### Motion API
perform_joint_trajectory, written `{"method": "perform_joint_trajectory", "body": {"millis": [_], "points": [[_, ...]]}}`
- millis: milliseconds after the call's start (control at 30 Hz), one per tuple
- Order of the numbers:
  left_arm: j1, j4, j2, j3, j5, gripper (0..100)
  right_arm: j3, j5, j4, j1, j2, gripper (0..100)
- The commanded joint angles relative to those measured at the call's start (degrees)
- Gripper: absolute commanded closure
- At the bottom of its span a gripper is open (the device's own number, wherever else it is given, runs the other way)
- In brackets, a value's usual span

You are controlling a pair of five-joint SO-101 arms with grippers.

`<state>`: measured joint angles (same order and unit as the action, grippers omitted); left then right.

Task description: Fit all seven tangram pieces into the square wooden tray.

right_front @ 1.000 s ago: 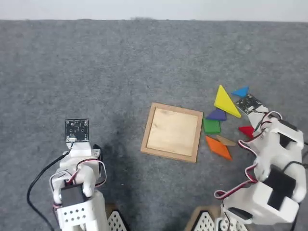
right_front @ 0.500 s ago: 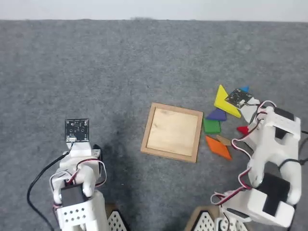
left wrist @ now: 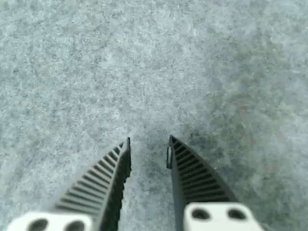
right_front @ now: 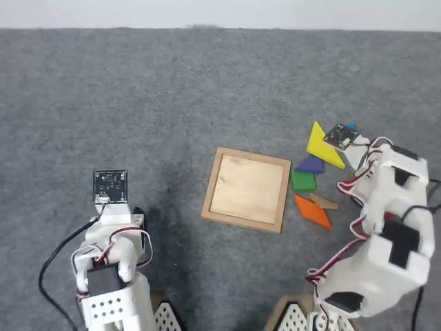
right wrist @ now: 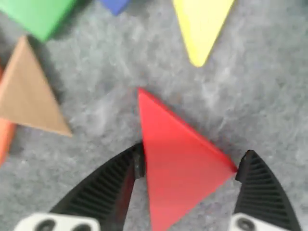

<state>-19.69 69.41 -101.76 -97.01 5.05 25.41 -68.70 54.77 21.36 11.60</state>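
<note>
None of the pieces lay in the tray (right_front: 248,189) in the high view. It sat empty mid-table, with the yellow (right_front: 322,145), purple (right_front: 311,165), green (right_front: 302,181), orange (right_front: 312,211) and tan (right_front: 324,201) pieces clustered just right of it. Over the last second the right arm (right_front: 389,189) had swung in over that cluster, covering the red triangle that had shown there. The left arm (right_front: 110,255) had not moved.

In the left wrist view, the left gripper (left wrist: 149,142) hung over bare mat (left wrist: 216,57), jaws slightly apart and empty.

In the right wrist view, the right gripper (right wrist: 192,161) held the red triangle (right wrist: 175,154), jaws closed against either side. The first piece was already gripped.
</note>
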Motion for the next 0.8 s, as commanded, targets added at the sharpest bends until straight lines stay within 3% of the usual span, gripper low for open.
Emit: {"method": "perform_joint_trajectory", "body": {"millis": [0,200,367,500,767], "points": [[-0.18,0.35,0.09,0.48,0.62,88,-5.19,-0.79,-1.01,1.01,1.89,67.4],[-0.18,0.35,0.09,0.48,0.62,88,-5.27,-2.99,-0.92,1.19,5.05,69.0],[-0.18,0.35,0.09,0.48,0.62,88,-5.27,-3.08,-0.75,3.12,5.85,82.4],[-0.18,0.35,0.09,0.48,0.62,88,-5.36,-2.81,1.19,5.93,5.67,80.9],[-0.18,0.35,0.09,0.48,0.62,88,-5.27,20.48,1.71,10.86,3.65,80.4]]}}
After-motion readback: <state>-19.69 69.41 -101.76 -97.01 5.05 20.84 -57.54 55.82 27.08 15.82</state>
